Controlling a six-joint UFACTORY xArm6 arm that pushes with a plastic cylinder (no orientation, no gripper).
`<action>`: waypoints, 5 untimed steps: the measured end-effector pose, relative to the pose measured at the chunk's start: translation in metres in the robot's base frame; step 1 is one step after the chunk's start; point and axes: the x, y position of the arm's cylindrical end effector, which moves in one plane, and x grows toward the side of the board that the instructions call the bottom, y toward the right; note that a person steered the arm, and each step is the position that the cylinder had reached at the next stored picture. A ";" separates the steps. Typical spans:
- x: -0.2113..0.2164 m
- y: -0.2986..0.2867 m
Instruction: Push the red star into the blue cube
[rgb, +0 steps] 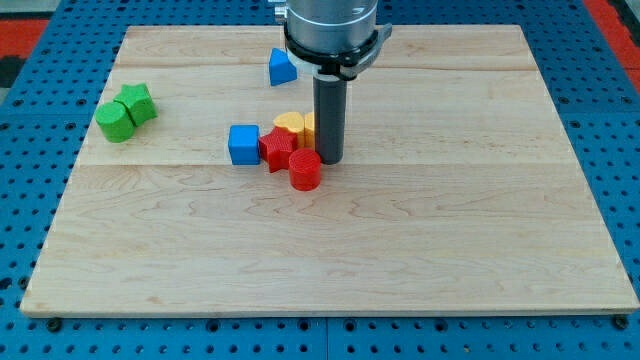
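The red star (276, 150) lies near the board's middle, touching the blue cube (243, 144) on its left. My tip (330, 160) stands just right of the star, beside a red cylinder (305, 170) that lies at the star's lower right. A yellow heart-shaped block (290, 124) and another yellow block (309, 127) sit just above the star, partly hidden behind the rod.
A blue triangular block (282, 67) lies near the view's top, left of the arm. Two green blocks (116, 121) (137, 102) sit together at the view's left. The wooden board (450, 220) rests on a blue pegboard.
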 end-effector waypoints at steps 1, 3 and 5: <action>-0.013 -0.007; 0.000 -0.042; -0.015 -0.050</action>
